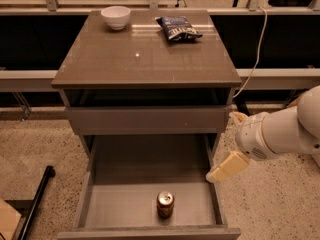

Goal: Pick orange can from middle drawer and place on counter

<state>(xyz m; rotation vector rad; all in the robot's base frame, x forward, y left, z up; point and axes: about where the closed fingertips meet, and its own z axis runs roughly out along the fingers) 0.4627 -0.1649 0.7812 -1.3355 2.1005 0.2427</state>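
The orange can (165, 204) stands upright on the floor of the open middle drawer (120, 206), near its front edge and a little right of centre. The counter (145, 54) is the glossy top of the cabinet above it. My gripper (223, 145) hangs at the right of the cabinet, over the drawer's right wall, above and to the right of the can and apart from it. Its cream fingers (227, 166) are spread and hold nothing. The white arm reaches in from the right edge.
A white bowl (116, 17) and a dark blue snack bag (178, 28) lie at the back of the counter. The shallower drawer (150, 119) above is pushed in. A white cable (252, 59) hangs at the right. A black pole (37, 204) leans at the lower left.
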